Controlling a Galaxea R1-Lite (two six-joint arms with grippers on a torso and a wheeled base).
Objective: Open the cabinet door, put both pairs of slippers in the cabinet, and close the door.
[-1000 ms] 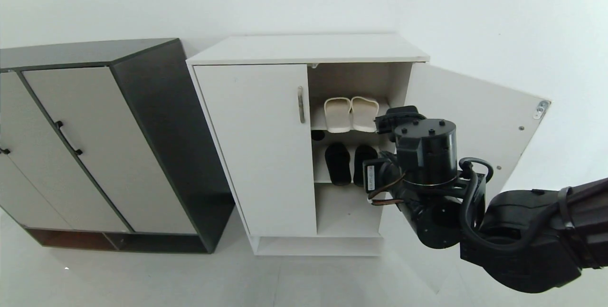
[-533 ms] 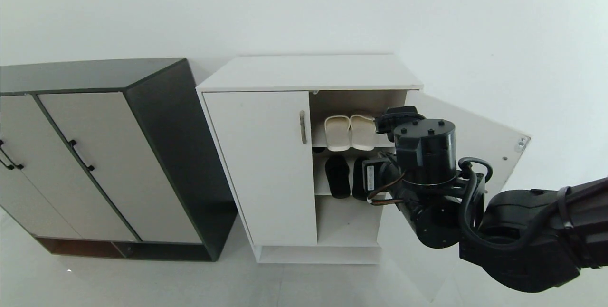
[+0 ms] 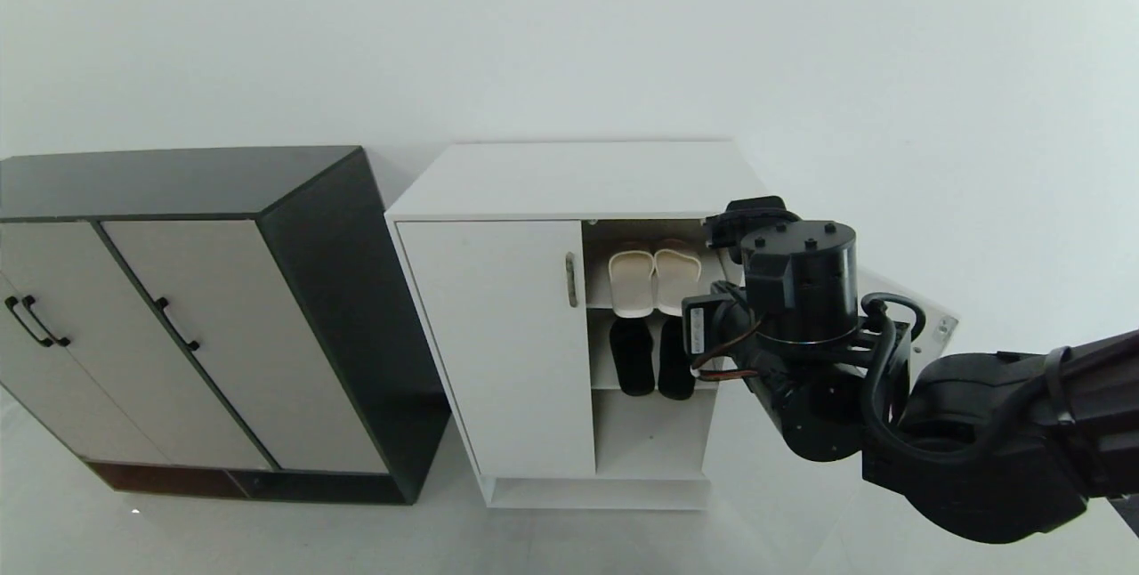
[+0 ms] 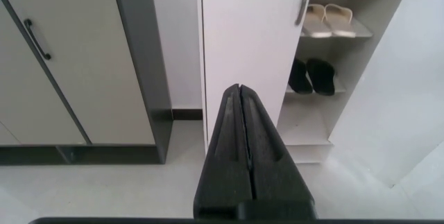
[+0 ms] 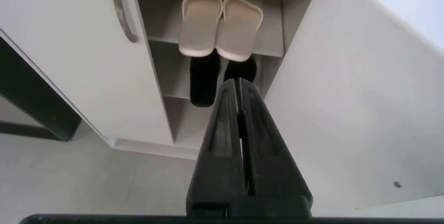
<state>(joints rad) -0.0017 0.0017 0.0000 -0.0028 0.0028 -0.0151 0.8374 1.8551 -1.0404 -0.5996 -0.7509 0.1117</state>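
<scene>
The white cabinet (image 3: 569,179) stands with its left door shut and its right door (image 5: 347,106) swung open. A white pair of slippers (image 3: 654,278) lies on the upper shelf, and a black pair of slippers (image 3: 652,354) sits on the shelf below. My right gripper (image 5: 239,84) is shut and holds nothing, hovering in front of the open compartment beside the open door. Farther back, my left gripper (image 4: 239,89) is shut and empty, facing the closed left door (image 4: 253,37). From that side the white slippers (image 4: 329,17) and the black slippers (image 4: 312,76) both show.
A dark cabinet with grey doors (image 3: 187,326) stands close against the white cabinet's left side. The closed door has a metal handle (image 3: 570,279). Bare light floor (image 4: 139,189) lies in front, and a white wall runs behind.
The whole head picture has shifted: both cabinets sit lower and look smaller, so the camera has moved. Slippers, door and right arm look unchanged.
</scene>
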